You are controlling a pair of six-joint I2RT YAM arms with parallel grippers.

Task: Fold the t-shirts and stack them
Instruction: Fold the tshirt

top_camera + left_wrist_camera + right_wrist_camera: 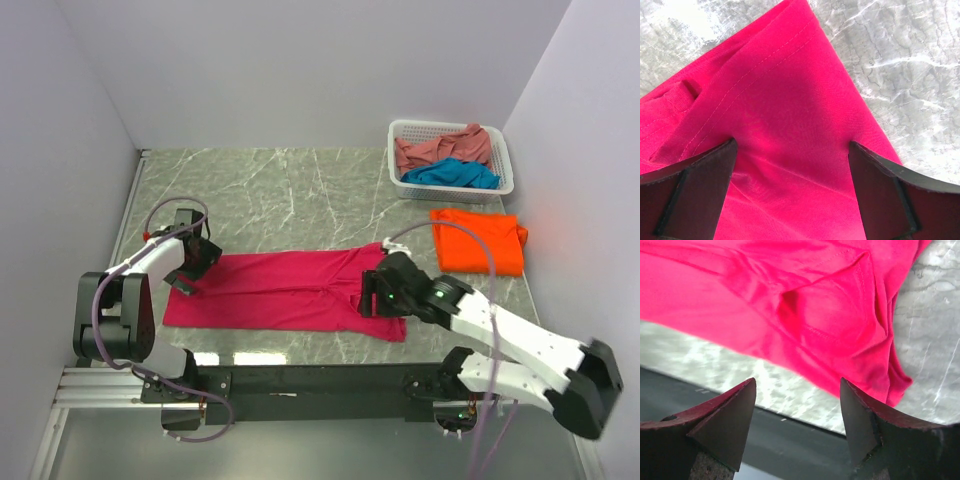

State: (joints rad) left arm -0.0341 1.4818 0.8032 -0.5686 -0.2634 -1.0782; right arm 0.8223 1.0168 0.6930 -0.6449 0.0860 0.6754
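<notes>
The magenta-pink t-shirt (285, 290) lies spread as a long band across the table's front middle. My left gripper (192, 268) is open over its left end, fingers straddling the cloth (790, 130) close above it. My right gripper (376, 298) is open over its right end, above the near edge of the shirt (830, 325), holding nothing. The bright orange t-shirt (478, 240) lies folded at the right. The dusty salmon-pink shirt (440, 148) and the teal-blue shirt (455, 174) lie crumpled in the basket.
A white lattice basket (505, 160) stands at the back right corner. The marble table (300, 190) ends at a black front rail (310, 378), which shows below the right fingers (790, 440). Grey walls close both sides.
</notes>
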